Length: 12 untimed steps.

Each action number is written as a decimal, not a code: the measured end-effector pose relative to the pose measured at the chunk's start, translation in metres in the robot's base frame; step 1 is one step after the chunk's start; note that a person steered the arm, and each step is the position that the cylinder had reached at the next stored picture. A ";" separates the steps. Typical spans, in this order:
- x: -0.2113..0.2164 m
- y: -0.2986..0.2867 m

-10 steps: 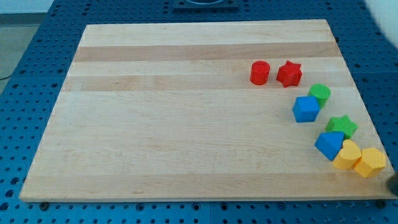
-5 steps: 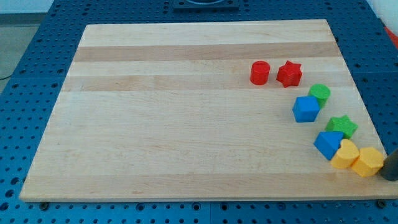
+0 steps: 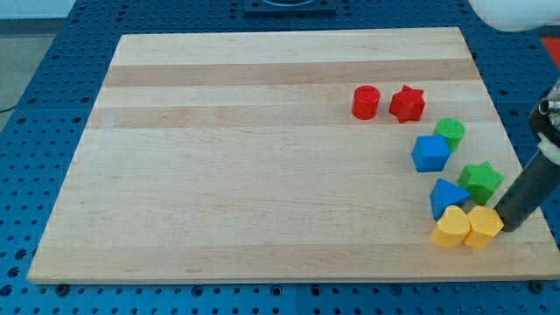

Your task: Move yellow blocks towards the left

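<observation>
Single camera, raised, looking obliquely down; tabletop (image 3: pixel 262 175) fills nearly the whole frame, far edge at top, moderately close. No second view.

Left of the yellow pair (image 3: pixel 466 227), the board (image 3: pixel 245 175) is left open. Above the pair, passage is blocked by the blue block (image 3: pixel 446 196) and green star (image 3: pixel 481 181); its right is taken by my tip (image 3: pixel 509 224).

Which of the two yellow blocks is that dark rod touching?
The right-hand yellow block, the angular one. My tip sits against its right side. The yellow heart block lies on its far side, away from my tip, below the blue block.
</observation>
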<state>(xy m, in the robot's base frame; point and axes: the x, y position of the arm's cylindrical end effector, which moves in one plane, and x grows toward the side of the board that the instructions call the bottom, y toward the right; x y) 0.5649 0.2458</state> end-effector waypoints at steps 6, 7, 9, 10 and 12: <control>0.052 0.016; 0.053 0.001; 0.053 -0.046; 0.053 -0.064; 0.022 -0.067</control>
